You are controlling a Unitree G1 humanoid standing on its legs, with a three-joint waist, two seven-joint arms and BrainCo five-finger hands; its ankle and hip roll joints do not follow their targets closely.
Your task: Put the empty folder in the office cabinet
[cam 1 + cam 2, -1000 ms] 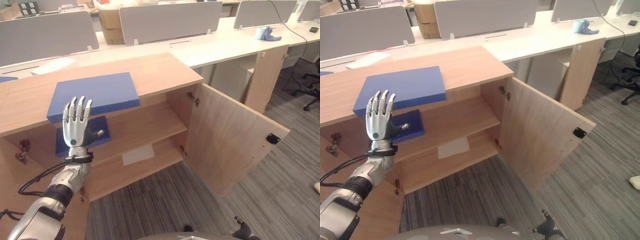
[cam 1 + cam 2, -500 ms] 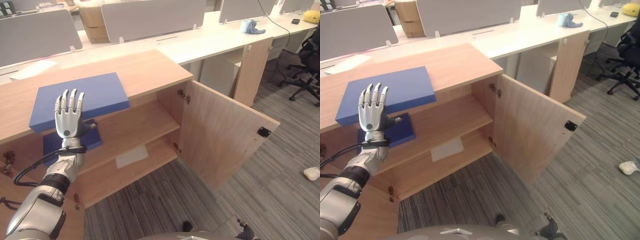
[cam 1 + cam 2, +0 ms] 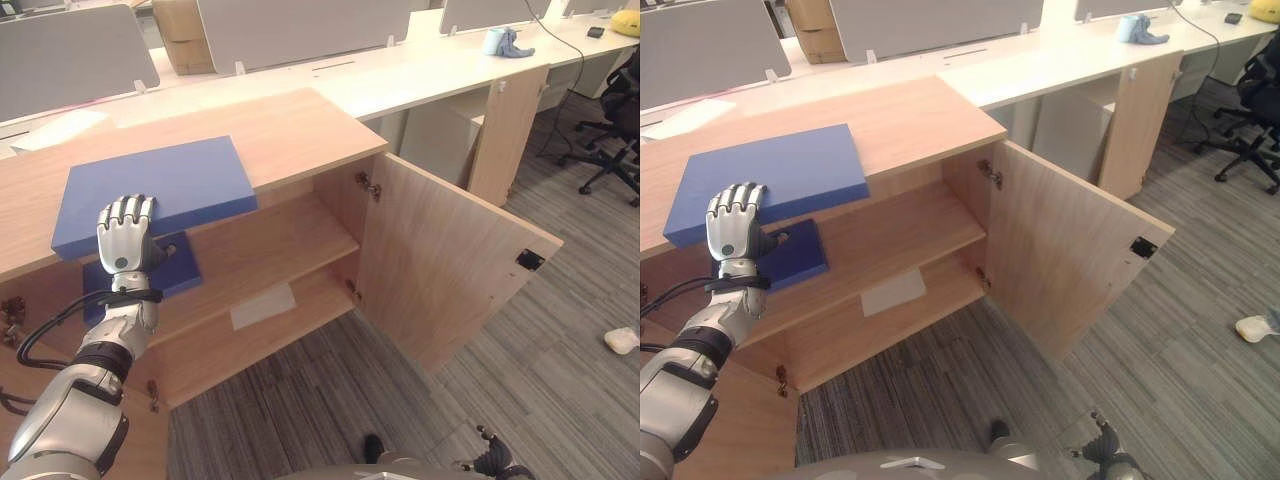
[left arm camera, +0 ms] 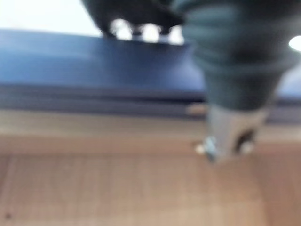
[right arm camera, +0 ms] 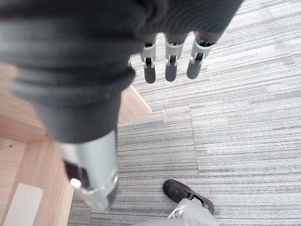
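Observation:
A large blue folder (image 3: 160,185) lies flat on top of the wooden cabinet (image 3: 290,125), its front edge jutting past the top board. My left hand (image 3: 125,235) is raised against that front edge, its fingers curled over the folder and the thumb underneath; the left wrist view shows the same blue folder (image 4: 94,66) between fingers and thumb, not yet gripped. A second, smaller blue folder (image 3: 185,275) rests on the middle shelf just behind the hand. My right hand (image 5: 170,66) hangs low over the carpet with relaxed fingers, holding nothing.
The cabinet's right door (image 3: 450,265) stands wide open toward me. A white sheet (image 3: 262,305) lies on the bottom shelf. Long white desks with grey dividers (image 3: 300,30) run behind. An office chair (image 3: 615,130) stands at the far right.
My left hand's fingers, straight and upright before, have curled down over the top folder's front edge. The camera view shifted slightly.

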